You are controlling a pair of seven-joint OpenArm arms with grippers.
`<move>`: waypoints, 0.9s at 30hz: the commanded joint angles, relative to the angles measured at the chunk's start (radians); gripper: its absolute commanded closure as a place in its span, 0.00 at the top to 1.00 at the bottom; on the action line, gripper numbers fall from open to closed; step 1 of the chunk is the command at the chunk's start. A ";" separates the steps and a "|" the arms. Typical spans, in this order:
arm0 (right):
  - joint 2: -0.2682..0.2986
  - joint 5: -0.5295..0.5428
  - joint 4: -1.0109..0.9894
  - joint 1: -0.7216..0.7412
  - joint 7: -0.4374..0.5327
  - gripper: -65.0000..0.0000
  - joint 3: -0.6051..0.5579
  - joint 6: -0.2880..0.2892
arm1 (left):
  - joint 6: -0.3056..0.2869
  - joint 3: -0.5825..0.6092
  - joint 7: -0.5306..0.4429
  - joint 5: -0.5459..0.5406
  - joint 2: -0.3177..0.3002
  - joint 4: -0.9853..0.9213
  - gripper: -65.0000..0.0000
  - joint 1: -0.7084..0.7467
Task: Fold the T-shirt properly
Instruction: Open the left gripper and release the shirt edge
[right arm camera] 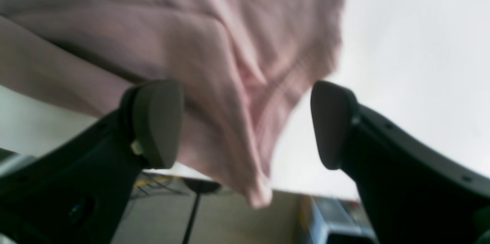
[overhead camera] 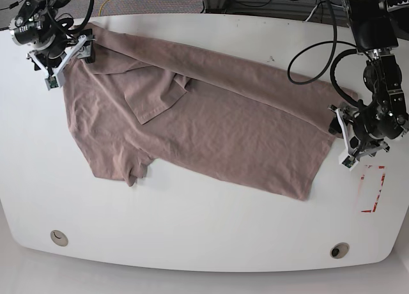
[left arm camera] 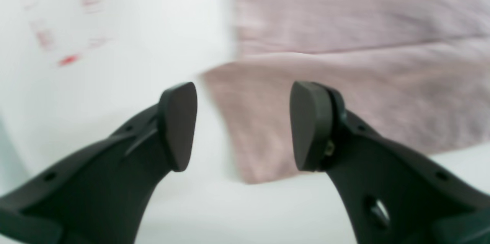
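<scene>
The mauve-tan T-shirt (overhead camera: 211,121) lies spread and wrinkled across the white table (overhead camera: 192,230), with one sleeve folded onto the body at the upper left. My left gripper (overhead camera: 340,135) is partly open at the shirt's right edge. In the left wrist view its jaws (left arm camera: 243,127) stand partly open over a corner of the cloth (left arm camera: 344,83). My right gripper (overhead camera: 71,51) is open at the shirt's far left corner. In the right wrist view (right arm camera: 245,123) a bunched fold of cloth (right arm camera: 214,83) lies between the parted fingers without being clamped.
Red marks (overhead camera: 372,188) lie on the table just beside my left gripper, also in the left wrist view (left arm camera: 69,60). Two round holes (overhead camera: 59,237) (overhead camera: 339,250) sit near the front edge. Cables (overhead camera: 313,57) trail at the back right. The table edge and floor (right arm camera: 229,221) show below my right gripper.
</scene>
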 commanded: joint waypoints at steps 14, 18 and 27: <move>0.016 0.032 -0.005 0.025 0.021 0.76 0.006 -0.001 | 0.000 -0.009 -0.122 0.015 0.009 0.049 0.43 0.168; 0.015 -0.035 -0.005 0.053 0.039 0.76 0.004 -0.001 | 0.000 -0.009 -0.137 0.024 -0.004 0.030 0.40 0.192; -0.007 -0.141 -0.024 0.106 0.047 0.76 -0.011 -0.001 | 0.000 -0.049 -0.136 0.048 -0.013 -0.031 0.40 0.222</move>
